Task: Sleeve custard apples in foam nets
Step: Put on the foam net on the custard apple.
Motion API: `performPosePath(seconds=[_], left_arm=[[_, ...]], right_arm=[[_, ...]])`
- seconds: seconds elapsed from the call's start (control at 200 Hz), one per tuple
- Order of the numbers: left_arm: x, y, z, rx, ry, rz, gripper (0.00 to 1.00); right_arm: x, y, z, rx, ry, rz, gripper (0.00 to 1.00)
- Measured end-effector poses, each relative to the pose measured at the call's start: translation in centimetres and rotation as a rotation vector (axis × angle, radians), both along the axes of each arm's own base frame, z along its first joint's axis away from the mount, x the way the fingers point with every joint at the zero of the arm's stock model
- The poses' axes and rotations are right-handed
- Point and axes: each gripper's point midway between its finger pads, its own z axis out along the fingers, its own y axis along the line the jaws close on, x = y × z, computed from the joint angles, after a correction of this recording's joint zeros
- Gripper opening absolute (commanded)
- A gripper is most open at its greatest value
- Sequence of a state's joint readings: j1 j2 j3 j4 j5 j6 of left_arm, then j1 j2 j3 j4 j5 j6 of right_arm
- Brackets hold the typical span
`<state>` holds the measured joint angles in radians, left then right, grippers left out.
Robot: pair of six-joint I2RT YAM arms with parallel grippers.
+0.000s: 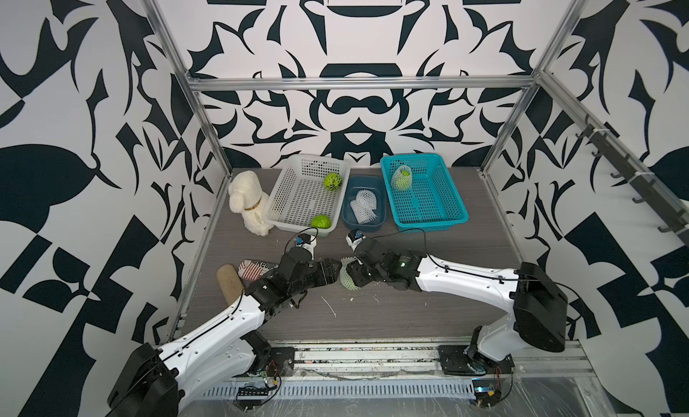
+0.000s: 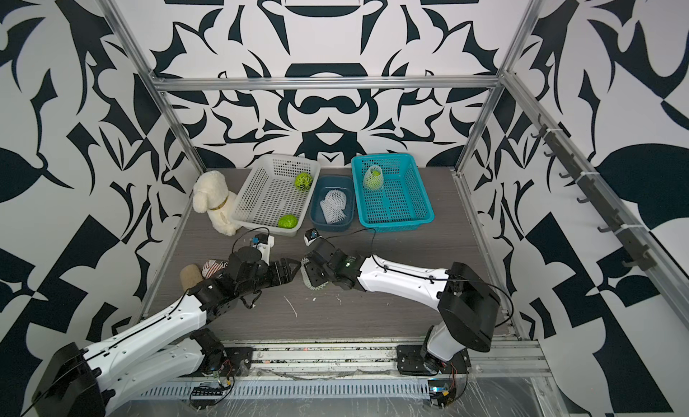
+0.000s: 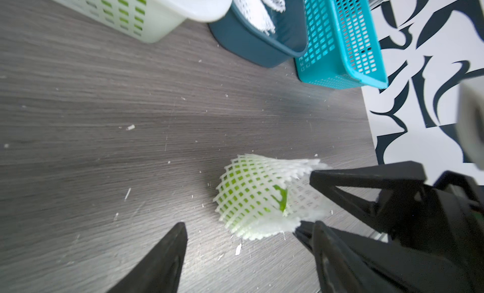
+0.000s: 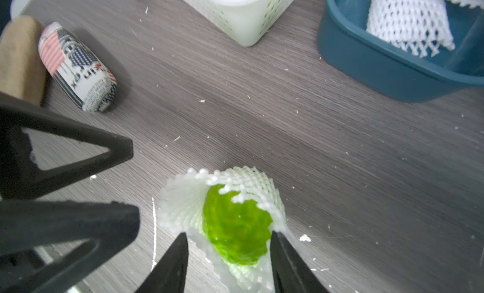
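The bright green, bumpy custard apple (image 4: 235, 223) lies on the grey wood-grain desk (image 3: 131, 95) between the two tools, tucked into its white foam mesh net (image 3: 246, 189). The left tool (image 3: 248, 225) stands spread just short of the net. The right tool (image 4: 228, 234) is spread too, its tips flanking the net's open mouth, likely because the sleeve sits well enough to be let go.

Black-and-white patterned walls (image 1: 373, 42); grey woodgrain tabletop (image 1: 410, 307)

Plush dog (image 1: 248, 202) beside white basket (image 1: 283, 187); tan roll (image 1: 230, 284) beside printed pouch (image 1: 253, 268).
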<state>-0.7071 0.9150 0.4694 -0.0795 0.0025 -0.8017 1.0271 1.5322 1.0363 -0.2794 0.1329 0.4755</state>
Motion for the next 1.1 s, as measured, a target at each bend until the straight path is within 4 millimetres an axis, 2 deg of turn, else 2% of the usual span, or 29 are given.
performPosePath(seconds=[0.1,0.275,0.43,0.48,0.53,0.575,0.655,0.825,1.1], left_arm=[[0.1,0.0,0.1,0.006,-0.007,-0.004,0.78],[0.6,-0.6,-1.1,0.038,0.022,-0.015,0.76],[1.1,-1.1,-1.5,0.046,0.021,-0.023,0.76],[1.2,-1.1,-1.6,0.050,0.021,-0.025,0.75],[1.3,-1.2,-1.9,0.056,0.022,-0.026,0.73],[1.4,-1.3,-2.1,0.061,0.024,-0.025,0.66],[1.7,-1.4,-2.9,0.076,0.033,-0.025,0.57],[1.8,-1.5,-4.9,0.093,0.068,-0.020,0.52],[1.8,-2.0,-5.3,0.079,0.072,-0.035,0.58]], right_arm=[[0.0,-0.1,1.0,0.020,-0.014,-0.001,0.56],[0.2,-0.3,2.5,0.048,-0.043,-0.011,0.53],[0.9,-1.0,3.0,0.048,-0.066,-0.043,0.47],[1.3,-1.4,2.7,0.042,-0.067,-0.056,0.42],[1.7,-1.9,2.2,0.040,-0.058,-0.077,0.32],[2.0,-2.3,1.6,0.037,-0.047,-0.090,0.22],[2.6,-3.2,-0.2,0.029,-0.012,-0.121,0.13],[2.9,-4.5,-3.2,0.009,0.055,-0.158,0.06],[2.8,-4.3,-3.3,0.022,0.065,-0.153,0.01]])
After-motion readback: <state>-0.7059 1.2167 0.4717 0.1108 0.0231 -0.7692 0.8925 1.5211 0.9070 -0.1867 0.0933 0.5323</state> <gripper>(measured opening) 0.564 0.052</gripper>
